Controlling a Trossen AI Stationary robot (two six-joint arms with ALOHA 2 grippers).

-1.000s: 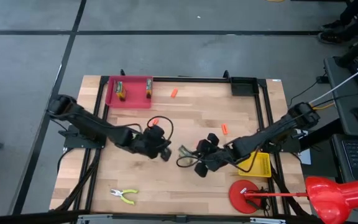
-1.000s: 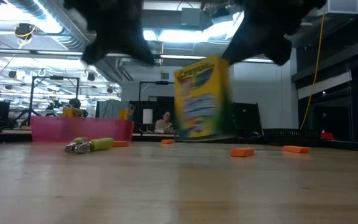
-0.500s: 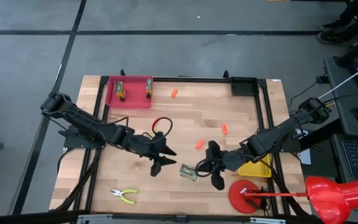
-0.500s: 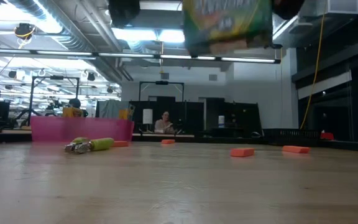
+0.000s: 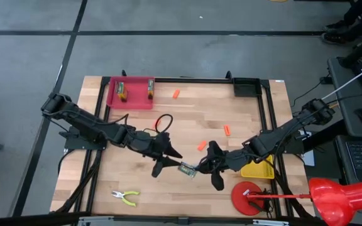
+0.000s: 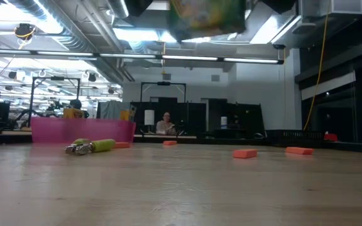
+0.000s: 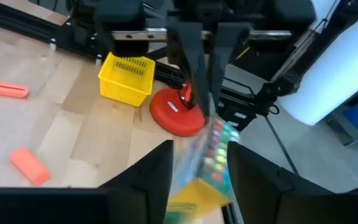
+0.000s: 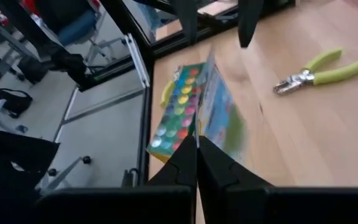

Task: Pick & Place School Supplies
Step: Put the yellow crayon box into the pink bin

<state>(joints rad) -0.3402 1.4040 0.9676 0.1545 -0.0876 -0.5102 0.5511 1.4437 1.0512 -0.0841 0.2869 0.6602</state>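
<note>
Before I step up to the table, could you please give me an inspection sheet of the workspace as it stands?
Surface: wooden table, bare in the middle.
Job's things: crayon box held off the table between both arms; pliers near the front edge; orange pieces lying loose.
Clutter: pink tray with two small items in it; yellow basket; red disc.
Grippers: right gripper shut on the crayon box; left gripper open around the box.
Cables: black loop on the left arm.
Surroundings: a seated person far behind.
</note>
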